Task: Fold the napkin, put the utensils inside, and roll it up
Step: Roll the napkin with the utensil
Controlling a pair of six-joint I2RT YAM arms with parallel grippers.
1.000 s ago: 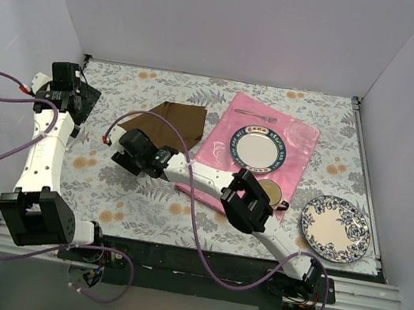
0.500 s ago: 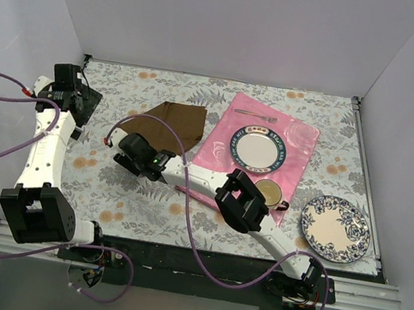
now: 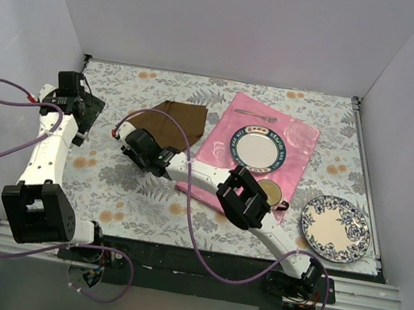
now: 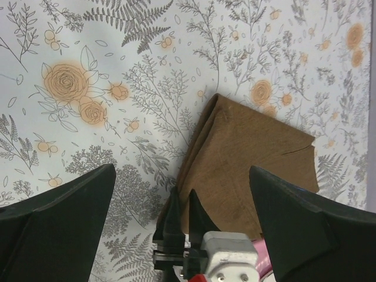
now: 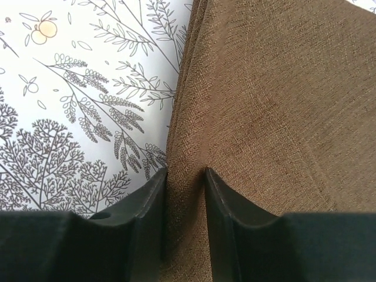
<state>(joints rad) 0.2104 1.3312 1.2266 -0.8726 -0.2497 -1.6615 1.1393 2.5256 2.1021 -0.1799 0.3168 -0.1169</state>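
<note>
Floral tablecloth (image 5: 70,88): right tool (image 5: 185,173), narrow gap, pinching napkin (image 5: 264,106) edge.

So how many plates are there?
2. A blue-rimmed plate sits on the pink cloth. A flowery plate sits on the table by the right edge. The right arm covers part of the cloth, so something might hide there.
</note>
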